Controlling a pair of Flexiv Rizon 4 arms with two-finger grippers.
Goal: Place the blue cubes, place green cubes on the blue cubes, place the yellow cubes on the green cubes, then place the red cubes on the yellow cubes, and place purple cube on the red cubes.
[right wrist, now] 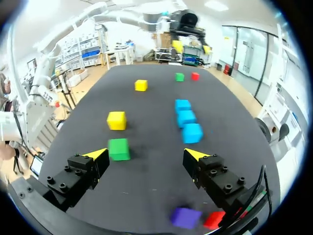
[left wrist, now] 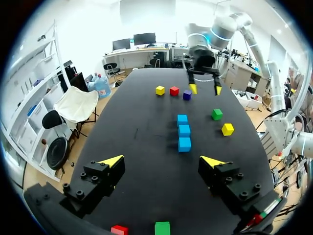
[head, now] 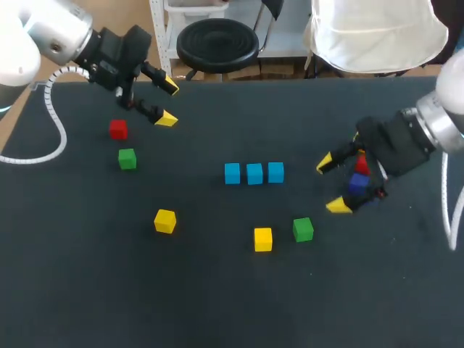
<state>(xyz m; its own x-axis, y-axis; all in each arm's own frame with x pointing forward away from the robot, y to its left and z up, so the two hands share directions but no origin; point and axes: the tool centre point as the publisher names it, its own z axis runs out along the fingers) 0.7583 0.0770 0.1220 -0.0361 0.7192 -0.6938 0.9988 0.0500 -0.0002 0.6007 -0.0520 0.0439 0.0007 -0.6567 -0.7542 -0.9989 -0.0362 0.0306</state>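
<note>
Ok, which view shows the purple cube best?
Left wrist view: the purple cube sits whole and unblocked, beside a red cube. Head view has it partly hidden under the right gripper; right wrist view shows it close beneath that gripper.

Eleven cubes are on the tabletop [head: 217, 304], in five colours. There are three blue cubes [head: 254, 173], two green cubes [head: 127, 159] [head: 303, 229], three yellow cubes [head: 164, 220] [head: 263, 238], two red cubes [head: 118, 129] [head: 361, 167] and one purple cube [head: 358, 183]. There are two grippers, the left gripper [head: 169, 103] and the right gripper [head: 331, 185], each with two yellow-tipped fingers.
</note>
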